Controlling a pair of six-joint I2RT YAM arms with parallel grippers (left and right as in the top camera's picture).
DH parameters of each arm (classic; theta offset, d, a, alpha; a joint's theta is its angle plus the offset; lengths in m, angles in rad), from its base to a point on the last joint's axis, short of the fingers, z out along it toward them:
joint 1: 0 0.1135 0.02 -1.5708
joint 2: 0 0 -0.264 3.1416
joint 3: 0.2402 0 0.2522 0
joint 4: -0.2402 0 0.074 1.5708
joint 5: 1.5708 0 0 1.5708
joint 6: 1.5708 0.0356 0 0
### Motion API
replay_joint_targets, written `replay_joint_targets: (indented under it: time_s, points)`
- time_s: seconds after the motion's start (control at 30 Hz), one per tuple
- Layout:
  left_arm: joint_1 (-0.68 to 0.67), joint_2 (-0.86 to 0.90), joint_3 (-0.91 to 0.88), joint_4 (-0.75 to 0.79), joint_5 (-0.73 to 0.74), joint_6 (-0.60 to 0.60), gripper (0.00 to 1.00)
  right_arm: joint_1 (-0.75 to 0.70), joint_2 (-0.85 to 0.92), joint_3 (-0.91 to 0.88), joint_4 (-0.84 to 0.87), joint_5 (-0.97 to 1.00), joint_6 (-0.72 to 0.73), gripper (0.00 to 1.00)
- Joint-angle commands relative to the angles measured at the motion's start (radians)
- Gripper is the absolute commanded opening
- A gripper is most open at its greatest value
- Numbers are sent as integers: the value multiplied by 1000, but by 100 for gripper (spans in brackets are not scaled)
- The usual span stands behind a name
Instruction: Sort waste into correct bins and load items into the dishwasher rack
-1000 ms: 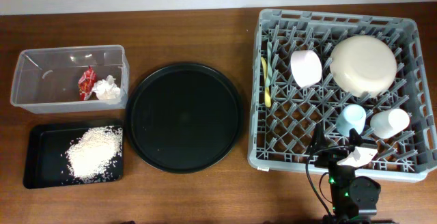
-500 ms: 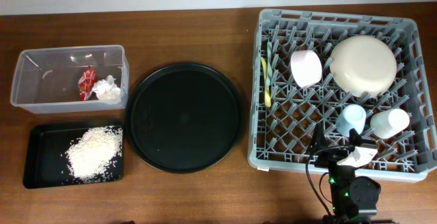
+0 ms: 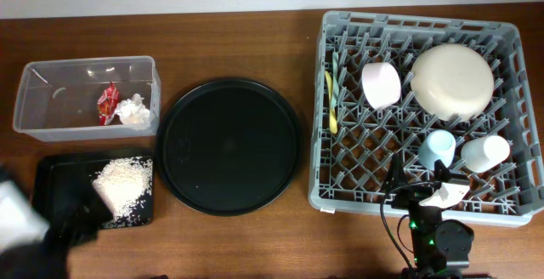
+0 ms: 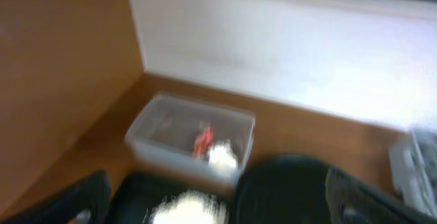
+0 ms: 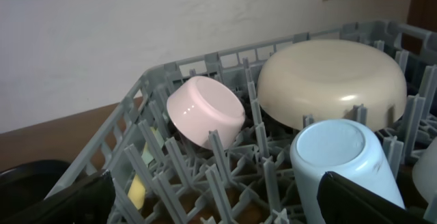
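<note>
I'm holding both claws apart, empty — rice point(image 4: 186, 209) just ahead of the left claw point(image 4: 218, 210), blue cup point(image 5: 345, 159) ahead of the right claw point(image 5: 215, 207). Looking sorted; I'm lowering the left claw by the black tray, keeping the right one still at the rack point(image 3: 416, 22).

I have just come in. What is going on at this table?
Two robot arms are sorting waste and loading a dishwasher rack, and the work looks done. The cream bowl, pink bowl, blue cup, white cup and utensils sit in the rack. The red wrapper and napkin lie in the clear tub, the grains in the black tray. Both grippers are open and hold nothing: the left gripper near the bins, the right gripper at the rack's front.
</note>
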Motion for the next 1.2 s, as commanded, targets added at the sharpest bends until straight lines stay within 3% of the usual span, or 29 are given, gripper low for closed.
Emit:
replay_joint_targets:
  time_s: [0.0, 0.27, 0.43, 0.73, 1.17]
  points:
    - [-49, -153, -505, 315, 43, -13, 100, -8, -8, -9, -5, -2, -3, 98]
    - [-184, -500, -1192, 783, 47, -13, 100, -8, -8, -9, -4, -2, -3, 98]
    - [-196, -695, -1431, 937, 47, -13, 100, -8, -8, -9, -4, -2, -3, 98]
    - [-205, -725, -1683, 1193, 47, -13, 100, -8, -8, -9, -5, -2, -3, 98]
    - [-207, -724, -1691, 1173, 46, -13, 100, -8, -8, -9, -5, -2, -3, 98]
